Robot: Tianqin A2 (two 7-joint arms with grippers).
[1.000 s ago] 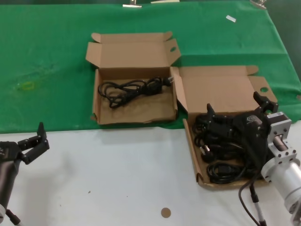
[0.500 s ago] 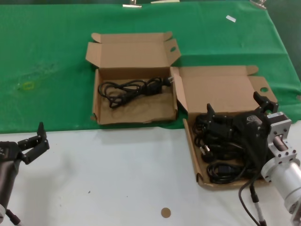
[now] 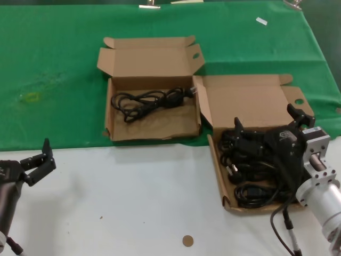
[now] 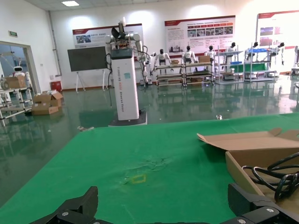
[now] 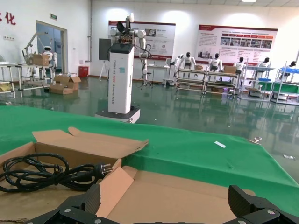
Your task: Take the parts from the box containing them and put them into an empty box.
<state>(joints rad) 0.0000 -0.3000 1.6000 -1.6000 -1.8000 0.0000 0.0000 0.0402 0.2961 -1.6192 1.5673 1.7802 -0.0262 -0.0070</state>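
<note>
A: Where are the black looped power cords right now?

B: Most of them, a heap of black looped power cords, lie in the deeper brown cardboard box on the right, which sits half on the green cloth and half on the white surface. One single black cord bundle lies alone in the wide, short brown cardboard box further back on the cloth; its plug shows clearly in the right wrist view.

A: And the right claw?

B: The right claw hangs over the heap in the deeper box with its two black fingers spread wide apart, one finger above the cords and the other near the box's far right corner. I can't tell whether the fingertips touch the cords.

A: The left one?

B: The left claw is parked low at the left over the white surface, well apart from both boxes, its fingers spread and holding nothing.

A: How do the two boxes stand?

B: Side by side, corners nearly touching, both lids open.
</note>
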